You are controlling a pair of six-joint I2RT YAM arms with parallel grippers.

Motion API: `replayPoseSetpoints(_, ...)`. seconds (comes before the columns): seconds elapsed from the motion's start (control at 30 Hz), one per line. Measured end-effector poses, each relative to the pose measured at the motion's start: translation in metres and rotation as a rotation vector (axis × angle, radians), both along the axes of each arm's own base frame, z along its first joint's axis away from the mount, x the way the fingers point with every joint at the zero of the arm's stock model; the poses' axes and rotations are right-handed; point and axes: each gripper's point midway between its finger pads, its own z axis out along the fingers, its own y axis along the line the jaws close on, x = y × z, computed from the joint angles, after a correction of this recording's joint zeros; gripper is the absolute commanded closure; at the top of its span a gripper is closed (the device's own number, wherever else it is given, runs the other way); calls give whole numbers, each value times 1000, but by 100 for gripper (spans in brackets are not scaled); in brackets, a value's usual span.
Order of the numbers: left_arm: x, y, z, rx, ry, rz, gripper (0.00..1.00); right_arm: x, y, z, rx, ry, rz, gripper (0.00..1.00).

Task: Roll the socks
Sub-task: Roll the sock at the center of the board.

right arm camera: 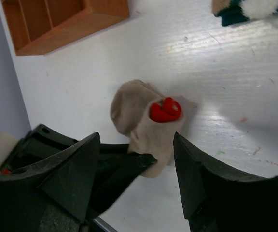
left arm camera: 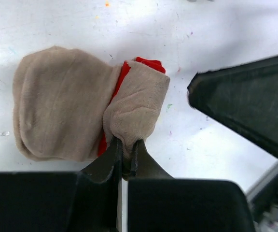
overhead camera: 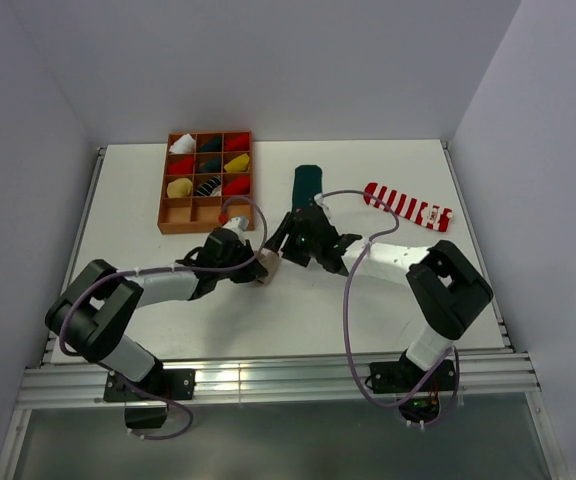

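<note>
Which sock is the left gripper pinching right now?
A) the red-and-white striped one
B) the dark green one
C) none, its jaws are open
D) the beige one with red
D: the left wrist view shows the left gripper shut on a fold of the beige sock, while the dark green sock and the striped sock lie apart from it, ungripped.
</note>
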Motion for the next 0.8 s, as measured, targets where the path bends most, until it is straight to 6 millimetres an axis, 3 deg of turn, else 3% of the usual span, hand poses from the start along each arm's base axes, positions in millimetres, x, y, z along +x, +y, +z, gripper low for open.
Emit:
replayPoseSetpoints(0.37,4,12,-5,-289,191,22,99,-11,1,-30,4,49,12,30)
replayPoseSetpoints(0.6,5,13,-5,-333,223,20,99,-11,8,-46,7,66,23,32)
replayPoseSetpoints(0.8,5,13,-6,-341,237,12,99,-7,14,-53,21,73,20,40)
